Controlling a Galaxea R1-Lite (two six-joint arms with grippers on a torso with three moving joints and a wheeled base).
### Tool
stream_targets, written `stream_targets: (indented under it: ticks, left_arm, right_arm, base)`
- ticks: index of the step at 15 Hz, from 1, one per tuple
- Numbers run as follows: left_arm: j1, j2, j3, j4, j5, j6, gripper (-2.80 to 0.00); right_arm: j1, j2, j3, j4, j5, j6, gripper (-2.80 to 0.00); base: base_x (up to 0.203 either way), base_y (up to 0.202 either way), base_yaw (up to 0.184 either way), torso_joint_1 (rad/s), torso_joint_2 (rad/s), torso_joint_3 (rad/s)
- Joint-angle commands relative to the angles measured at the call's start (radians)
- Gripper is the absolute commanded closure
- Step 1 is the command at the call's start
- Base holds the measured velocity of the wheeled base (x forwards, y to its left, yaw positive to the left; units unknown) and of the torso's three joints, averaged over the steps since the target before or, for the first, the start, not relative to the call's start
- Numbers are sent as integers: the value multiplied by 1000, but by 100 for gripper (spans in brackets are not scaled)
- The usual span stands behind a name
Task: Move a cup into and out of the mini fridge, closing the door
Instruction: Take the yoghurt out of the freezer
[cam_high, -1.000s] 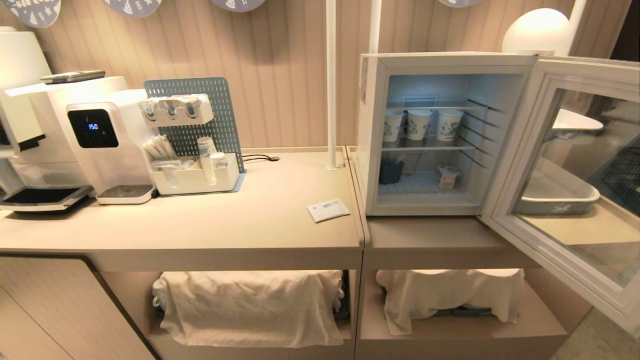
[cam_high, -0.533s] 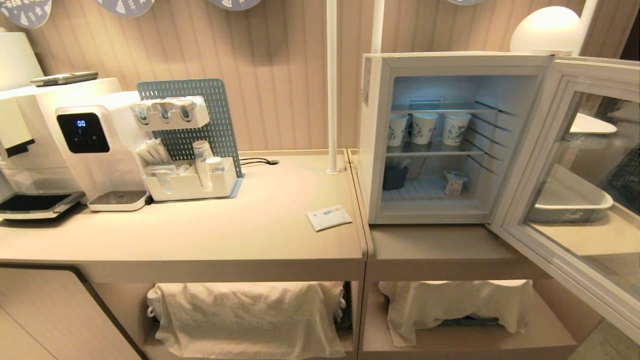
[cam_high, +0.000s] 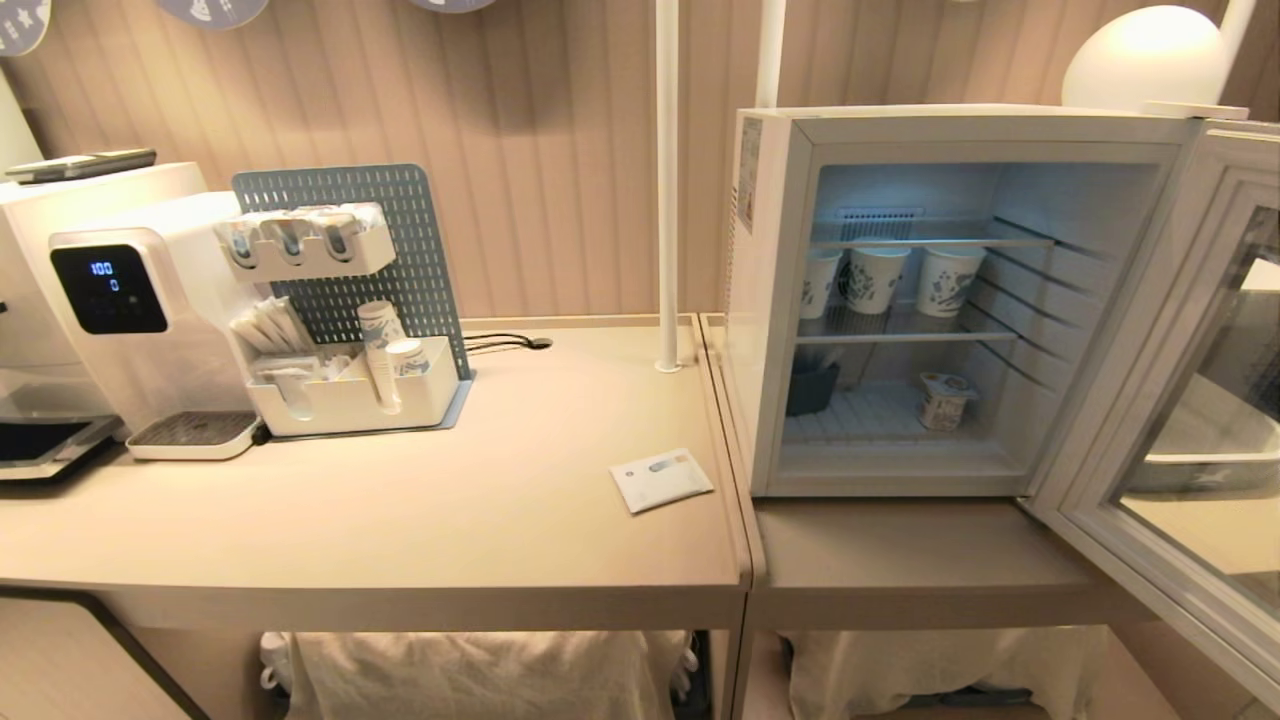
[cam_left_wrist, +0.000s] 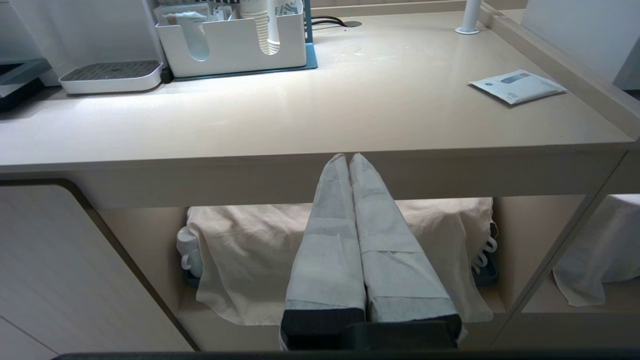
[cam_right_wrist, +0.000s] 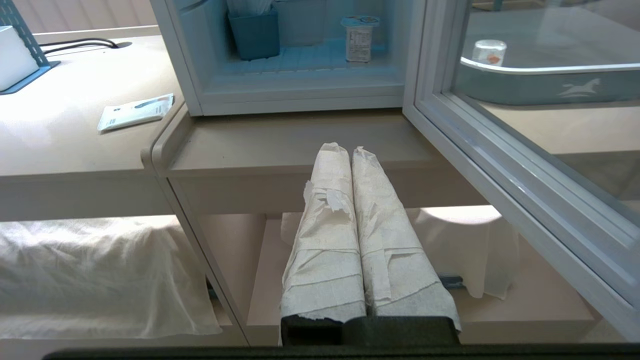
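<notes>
Cup (cam_high: 944, 400) inside open mini fridge (cam_high: 770, 300)

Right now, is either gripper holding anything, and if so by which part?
Nothing is held. The left gripper and right gripper both have their jaws shut together on nothing, below counter level. The cup sits untouched inside the mini fridge.
</notes>
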Motion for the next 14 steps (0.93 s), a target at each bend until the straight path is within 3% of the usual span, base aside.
stream_targets:
  ticks: [1, 4, 7, 10, 14]
  left_arm:
    - [0, 0, 0, 1, 2, -5, 0]
    - [0, 0, 0, 1, 7, -13, 0]
    - [0, 0, 0, 1, 7, -15, 0]
    - [0, 0, 0, 0, 7, -16, 0]
    - [0, 0, 2, 0, 10, -29, 0]
  right_arm:
    - [1, -1, 0, 0, 0, 0, 0]
    - [1, 66, -181, 5, -30, 22, 0]
    - [2, 378, -413, 14, -57, 67, 0]
    - [2, 703, -525, -8, -60, 86, 0]
    - [3, 1021, -572, -48, 78, 85, 0]
  base:
    - [62, 0, 2, 12, 17, -2]
    - [0, 0, 0, 0, 0, 0]
    - [0, 0, 0, 0, 0, 0]
    - [0, 0, 0, 0, 0, 0]
    - [0, 0, 0, 0, 0, 0]
